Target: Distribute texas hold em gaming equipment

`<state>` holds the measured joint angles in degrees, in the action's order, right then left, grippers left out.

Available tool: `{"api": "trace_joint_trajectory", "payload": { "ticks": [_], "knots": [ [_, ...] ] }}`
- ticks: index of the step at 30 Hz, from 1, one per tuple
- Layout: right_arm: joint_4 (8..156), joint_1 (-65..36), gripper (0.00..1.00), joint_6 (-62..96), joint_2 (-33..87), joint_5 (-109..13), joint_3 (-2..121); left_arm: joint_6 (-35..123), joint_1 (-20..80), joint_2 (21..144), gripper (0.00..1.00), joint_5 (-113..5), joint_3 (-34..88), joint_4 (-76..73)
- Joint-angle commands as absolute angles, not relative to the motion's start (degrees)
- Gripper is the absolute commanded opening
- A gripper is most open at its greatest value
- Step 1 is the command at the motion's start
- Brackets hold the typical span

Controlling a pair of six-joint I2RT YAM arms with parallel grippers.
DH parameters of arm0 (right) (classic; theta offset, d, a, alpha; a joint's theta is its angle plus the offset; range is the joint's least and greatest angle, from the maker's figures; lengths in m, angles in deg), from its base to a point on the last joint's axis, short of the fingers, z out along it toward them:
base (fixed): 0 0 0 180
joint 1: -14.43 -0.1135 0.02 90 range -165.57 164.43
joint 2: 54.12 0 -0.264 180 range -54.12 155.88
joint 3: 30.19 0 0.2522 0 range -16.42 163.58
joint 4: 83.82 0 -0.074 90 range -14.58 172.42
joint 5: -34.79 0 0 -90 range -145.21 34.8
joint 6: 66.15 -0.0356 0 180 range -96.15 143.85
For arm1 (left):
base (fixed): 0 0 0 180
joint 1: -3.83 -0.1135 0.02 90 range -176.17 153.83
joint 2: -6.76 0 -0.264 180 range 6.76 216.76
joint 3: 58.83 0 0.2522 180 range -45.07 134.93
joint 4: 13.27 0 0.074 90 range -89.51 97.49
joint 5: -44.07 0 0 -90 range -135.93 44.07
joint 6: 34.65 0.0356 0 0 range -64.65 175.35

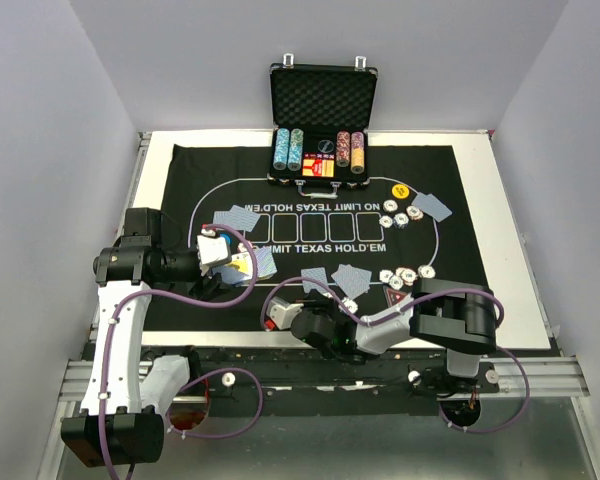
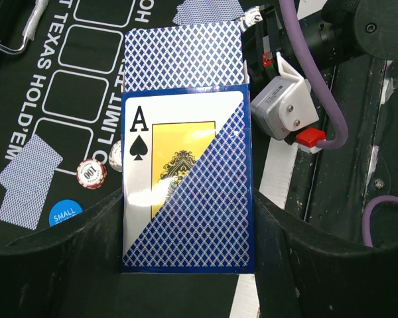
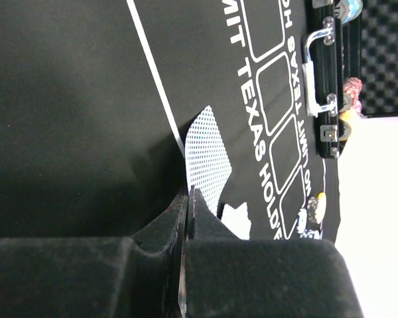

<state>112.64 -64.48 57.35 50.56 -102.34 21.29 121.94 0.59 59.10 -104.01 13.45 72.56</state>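
Note:
My left gripper (image 1: pixel 223 255) (image 2: pixel 186 205) is shut on a blue-patterned card box (image 2: pixel 186 199) with an ace of spades printed on it. Blue-backed playing cards (image 2: pixel 182 56) stick out of its far end. Pairs of cards (image 1: pixel 238 217) (image 1: pixel 332 278) (image 1: pixel 430 206) lie around the printed oval. Striped chips (image 1: pixel 403 275) and a red triangular marker (image 1: pixel 395 297) sit near the right arm, and a yellow button (image 1: pixel 400 190) is further back. A chip (image 2: pixel 91 173) and a blue button (image 2: pixel 65 213) lie below the box. My right gripper (image 1: pixel 277 303) (image 3: pixel 189 192) is low over the mat, jaws pressed together, with a card (image 3: pixel 207 159) pinched between its tips.
The open black case (image 1: pixel 322 120) with chip rows stands at the back centre. The black mat (image 1: pixel 210 165) covers the white table (image 1: pixel 500 230). The right wrist's white motor housing (image 2: pixel 282 109) sits close beside the held box. Purple cables (image 1: pixel 180 290) loop near the front edge.

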Motion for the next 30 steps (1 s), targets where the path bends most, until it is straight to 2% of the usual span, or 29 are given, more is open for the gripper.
{"api": "trace_joint_trajectory", "payload": {
  "ticks": [1,9,20,26,30],
  "knots": [
    [115.29,-64.14,0.01,57.77,50.12,-103.89,21.37,122.68,0.58,58.53,0.45,-105.6,13.2,72.03],
    [120.82,-64.23,0.01,59.88,47.84,-105.3,20.14,122.5,0.58,58.53,0.45,-105.52,13.73,72.12],
    [126.36,-64.23,0.01,57.08,37.82,-106.27,15.66,121.98,0.67,58.8,0.45,-105.6,14.26,71.77],
    [126.9,-62.57,0.01,51.37,32.02,-105.4,14.78,121.98,0.58,58.71,0.45,-105.61,14.43,71.77],
    [121.64,-58.62,0.01,41.72,26.93,-100.4,16.97,121.89,0.67,58.27,0.45,-105.43,14.61,71.77]
  ]
}}
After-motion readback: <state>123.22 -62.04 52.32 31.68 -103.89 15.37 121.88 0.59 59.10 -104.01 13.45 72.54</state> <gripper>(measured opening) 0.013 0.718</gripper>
